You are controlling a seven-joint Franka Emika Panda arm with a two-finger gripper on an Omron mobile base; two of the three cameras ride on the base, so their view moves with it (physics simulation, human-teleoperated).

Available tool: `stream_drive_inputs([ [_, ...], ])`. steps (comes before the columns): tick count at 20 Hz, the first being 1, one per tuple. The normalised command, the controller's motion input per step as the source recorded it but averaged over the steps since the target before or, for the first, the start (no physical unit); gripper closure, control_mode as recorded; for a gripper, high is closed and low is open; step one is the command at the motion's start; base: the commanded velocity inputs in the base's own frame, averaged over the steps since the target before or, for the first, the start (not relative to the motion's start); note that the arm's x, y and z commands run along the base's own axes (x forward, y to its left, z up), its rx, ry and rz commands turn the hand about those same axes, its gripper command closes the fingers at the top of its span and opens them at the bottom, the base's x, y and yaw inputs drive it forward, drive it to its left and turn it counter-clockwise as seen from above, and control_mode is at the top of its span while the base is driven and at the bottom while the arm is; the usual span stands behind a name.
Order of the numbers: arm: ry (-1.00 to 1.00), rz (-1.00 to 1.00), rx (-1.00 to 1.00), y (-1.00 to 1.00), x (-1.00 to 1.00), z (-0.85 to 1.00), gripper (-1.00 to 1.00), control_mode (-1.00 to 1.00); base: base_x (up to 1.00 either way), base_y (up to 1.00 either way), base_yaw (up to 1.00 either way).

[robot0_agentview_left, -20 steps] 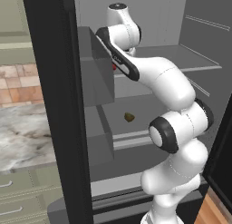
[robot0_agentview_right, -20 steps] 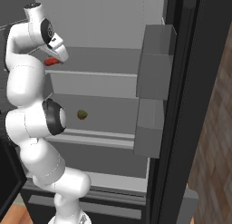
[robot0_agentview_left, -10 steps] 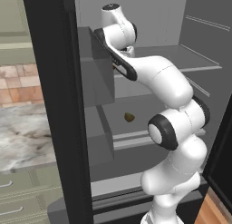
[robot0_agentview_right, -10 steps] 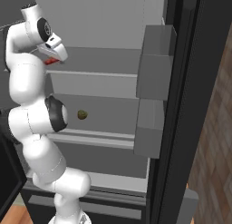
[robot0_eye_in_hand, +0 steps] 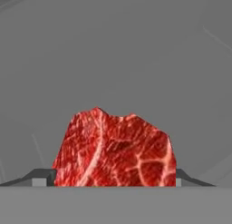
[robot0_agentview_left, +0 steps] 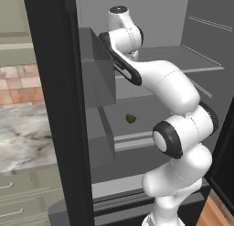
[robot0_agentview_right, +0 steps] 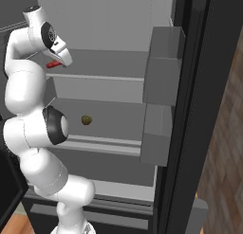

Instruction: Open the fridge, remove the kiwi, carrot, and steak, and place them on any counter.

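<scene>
We face one fridge (robot0_agentview_left: pixel 59 83), its black doors swung open on a light grey interior. We count two grey door bins on the left door in the left base view, one above the other (robot0_agentview_left: pixel 98 69), and two on the right door in the right base view (robot0_agentview_right: pixel 161 67). Past the left door one stretch of marbled counter (robot0_agentview_left: pixel 25 133) runs over green drawers.

Our single arm (robot0_agentview_left: pixel 173 88) reaches up into the fridge onto the upper shelf (robot0_agentview_right: pixel 95 76).

One steak (robot0_eye_in_hand: pixel 115 148), red and marbled, sits on that shelf; in the right base view a sliver of it shows just beside the hand (robot0_agentview_right: pixel 53 65). In the hand view it lies right between the two fingertips of the gripper (robot0_eye_in_hand: pixel 115 177), one dark tip (robot0_eye_in_hand: pixel 43 177) at each flank. The tips stand wide, at the steak's sides; we cannot tell whether they touch it or grip it.

One kiwi (robot0_agentview_left: pixel 130 118), a small olive-brown lump, rests on the shelf below, well apart from the hand; we see it in the right base view too (robot0_agentview_right: pixel 86 119).
</scene>
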Motion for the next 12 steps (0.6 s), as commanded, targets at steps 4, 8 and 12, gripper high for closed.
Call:
stream_drive_inputs([
  [4, 0.05, 0.0, 0.14, -0.39, 0.0, -0.6, 1.0, -1.0, 0.0, 0.0, 0.0],
  [8, 0.02, 0.0, 0.0, -0.09, 0.0, -0.21, 1.0, -1.0, 0.0, 0.0, 0.0],
  [12, 0.0, 0.0, 0.0, 0.0, -0.01, 0.0, 1.0, -1.0, 0.0, 0.0, 0.0],
])
